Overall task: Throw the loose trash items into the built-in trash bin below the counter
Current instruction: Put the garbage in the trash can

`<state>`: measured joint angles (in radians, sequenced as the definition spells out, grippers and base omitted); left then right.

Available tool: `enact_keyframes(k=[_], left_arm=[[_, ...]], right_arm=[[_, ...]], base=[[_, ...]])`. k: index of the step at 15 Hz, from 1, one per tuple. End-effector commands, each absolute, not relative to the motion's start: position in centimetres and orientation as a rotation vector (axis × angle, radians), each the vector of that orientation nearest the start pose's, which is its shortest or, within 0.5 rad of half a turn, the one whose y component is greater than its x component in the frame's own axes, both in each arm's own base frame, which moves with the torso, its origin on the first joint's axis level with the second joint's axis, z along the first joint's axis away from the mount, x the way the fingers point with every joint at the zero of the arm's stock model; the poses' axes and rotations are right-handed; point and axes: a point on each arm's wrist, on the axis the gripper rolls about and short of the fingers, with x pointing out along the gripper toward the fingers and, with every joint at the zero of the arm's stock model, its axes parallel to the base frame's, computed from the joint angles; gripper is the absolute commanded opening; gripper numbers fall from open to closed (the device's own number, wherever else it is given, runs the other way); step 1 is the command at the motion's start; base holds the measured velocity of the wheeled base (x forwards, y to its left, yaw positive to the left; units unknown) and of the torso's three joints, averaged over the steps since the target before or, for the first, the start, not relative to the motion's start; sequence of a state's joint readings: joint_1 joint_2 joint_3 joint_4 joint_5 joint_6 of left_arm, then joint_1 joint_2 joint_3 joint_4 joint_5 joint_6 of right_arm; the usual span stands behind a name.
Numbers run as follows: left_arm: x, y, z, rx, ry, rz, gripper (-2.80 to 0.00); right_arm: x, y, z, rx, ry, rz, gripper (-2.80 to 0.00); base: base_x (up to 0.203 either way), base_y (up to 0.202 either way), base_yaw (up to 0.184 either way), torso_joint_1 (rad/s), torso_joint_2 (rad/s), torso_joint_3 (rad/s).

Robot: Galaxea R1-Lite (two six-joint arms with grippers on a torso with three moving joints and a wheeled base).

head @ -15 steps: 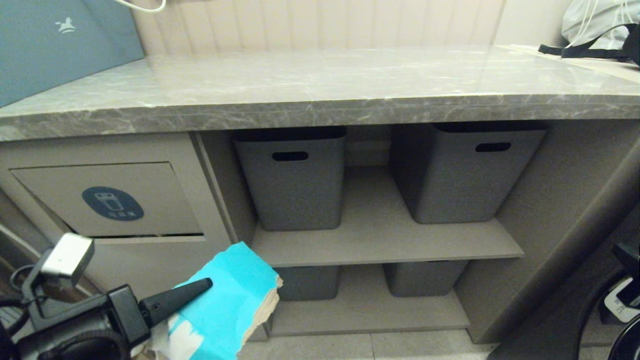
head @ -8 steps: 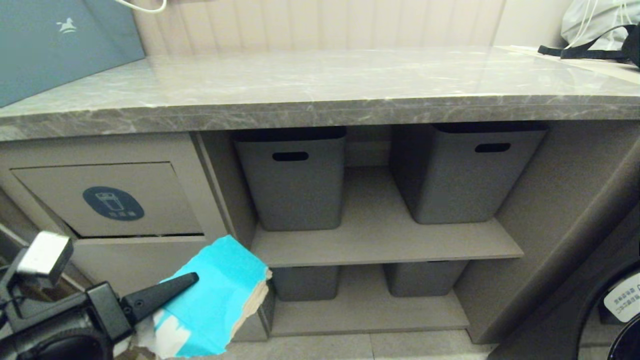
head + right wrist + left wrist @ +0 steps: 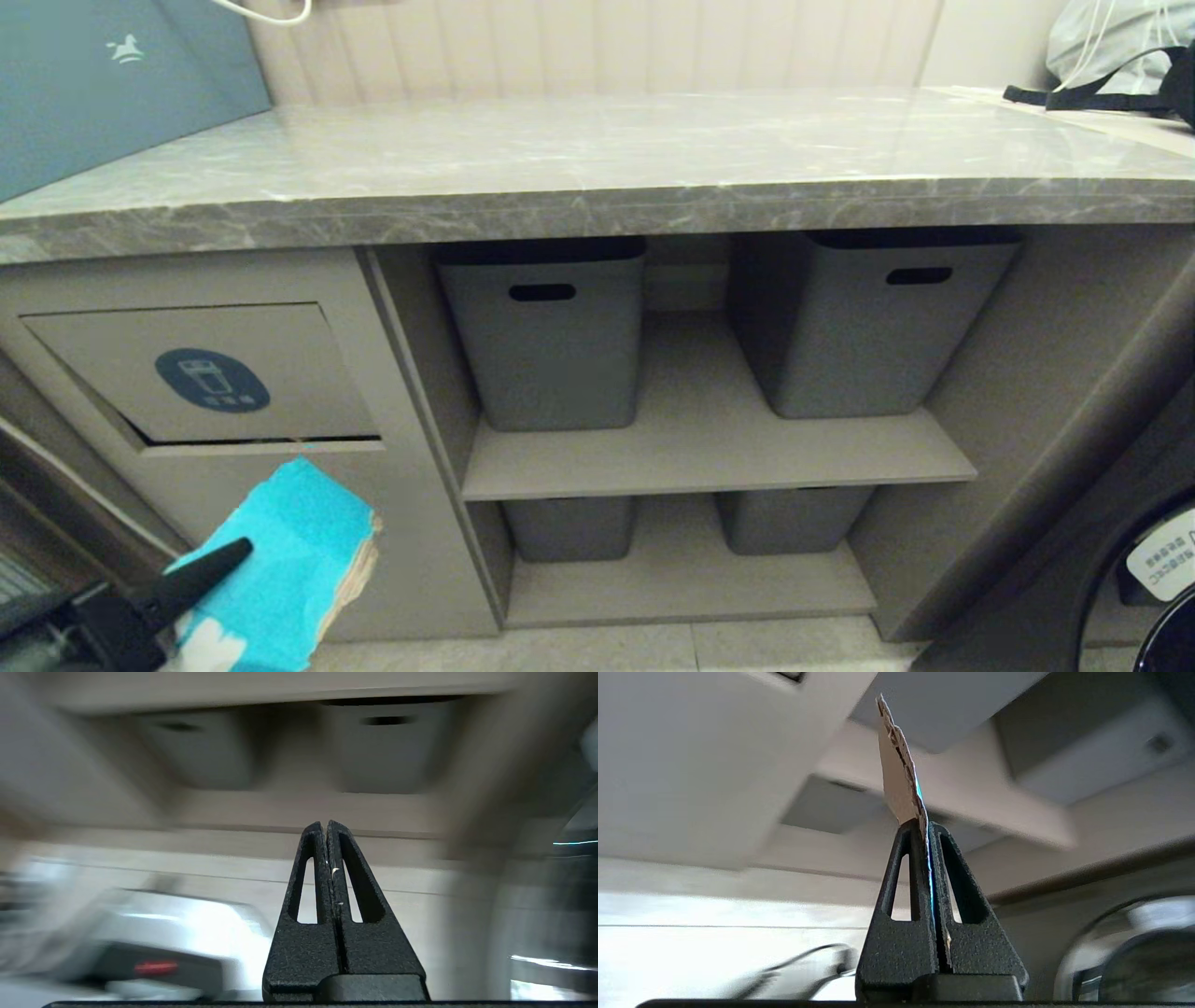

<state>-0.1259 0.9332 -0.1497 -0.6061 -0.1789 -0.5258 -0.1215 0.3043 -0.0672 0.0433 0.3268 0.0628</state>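
A bright turquoise card (image 3: 280, 551) with a torn, layered brown cardboard edge and a white patch near its lower corner sits at the lower left of the head view. It is flat and roughly hand-sized, tilted with its upper corner pointing toward the cabinet front. The left gripper (image 3: 219, 560) holds it: one black finger lies across the turquoise face, and the card sticks out well beyond the fingertips. The card hangs in the air just below and in front of the built-in trash bin (image 3: 201, 373), a beige-grey flap with a dark blue oval bin icon, whose lower edge shows a thin dark gap. Above runs the counter (image 3: 597, 201), a grey marble slab with white veins and a thick edge.

The left wrist view shows what the head view hides: the card (image 3: 901, 784) edge-on, its brown cardboard back and a thin turquoise line, pinched tight between the two black fingers (image 3: 896, 882), which are clenched on it. The ragged top edge rises past the fingertips.

The right gripper (image 3: 325, 828) appears only in its own wrist view, jaws pressed together with nothing between them, facing blurred grey tubs.

The head view shows the wider setting: grey plastic tubs (image 3: 546, 327) on shelves right of the bin, and a big blue-grey bag (image 3: 103, 84) on the counter's left end.
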Motion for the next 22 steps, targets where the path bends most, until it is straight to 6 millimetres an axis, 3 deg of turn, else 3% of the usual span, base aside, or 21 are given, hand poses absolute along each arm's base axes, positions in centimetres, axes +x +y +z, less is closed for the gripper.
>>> enact_keyframes(k=[1, 3, 5, 8, 10, 14, 15, 18, 22], left_arm=[[7.8, -1.3, 14.9, -0.487, 0.188, -0.26, -2.8], [6.6, -1.2, 14.4, -0.465, 0.227, -0.251, -2.8], [5.4, -1.1, 14.3, -0.463, 0.285, -0.244, -2.8], [4.1, -0.9, 14.4, -0.461, 0.254, -0.254, -2.8], [3.3, -0.8, 14.2, -0.461, 0.267, -0.251, -2.8], [2.9, -0.8, 14.5, -0.462, 0.266, -0.253, -2.8], [2.9, -0.8, 14.6, -0.46, 0.26, -0.254, -2.8], [3.3, -0.8, 14.7, -0.43, 0.271, -0.247, -2.8], [3.2, -0.6, 15.2, -0.359, 0.226, -0.199, -2.8]], right_arm=[[-0.3, 0.9, 9.5, 0.279, 0.281, 0.26, -2.8], [-0.3, 1.0, 9.5, 0.403, 0.304, 0.282, -2.8], [-0.5, 1.4, 9.5, 0.469, 0.339, 0.466, -2.8], [-0.6, 1.7, 9.7, 0.296, 0.277, 0.656, -2.8], [-0.5, 1.6, 9.7, 0.278, 0.261, 0.579, -2.8], [0.0, 0.0, 9.0, 0.12, 0.206, -0.112, -2.8], [0.0, -0.1, 8.7, 0.077, 0.219, -0.174, -2.8], [-0.4, 0.1, 8.0, -0.074, 0.237, -0.005, -2.8], [-2.1, 0.1, 7.6, -0.105, 0.03, 0.043, -2.8]], base=[[0.0, 0.0, 0.0, 0.0, 0.0, 0.0], [0.0, 0.0, 0.0, 0.0, 0.0, 0.0], [0.0, 0.0, 0.0, 0.0, 0.0, 0.0], [0.0, 0.0, 0.0, 0.0, 0.0, 0.0], [0.0, 0.0, 0.0, 0.0, 0.0, 0.0], [0.0, 0.0, 0.0, 0.0, 0.0, 0.0], [0.0, 0.0, 0.0, 0.0, 0.0, 0.0], [0.0, 0.0, 0.0, 0.0, 0.0, 0.0], [0.0, 0.0, 0.0, 0.0, 0.0, 0.0]])
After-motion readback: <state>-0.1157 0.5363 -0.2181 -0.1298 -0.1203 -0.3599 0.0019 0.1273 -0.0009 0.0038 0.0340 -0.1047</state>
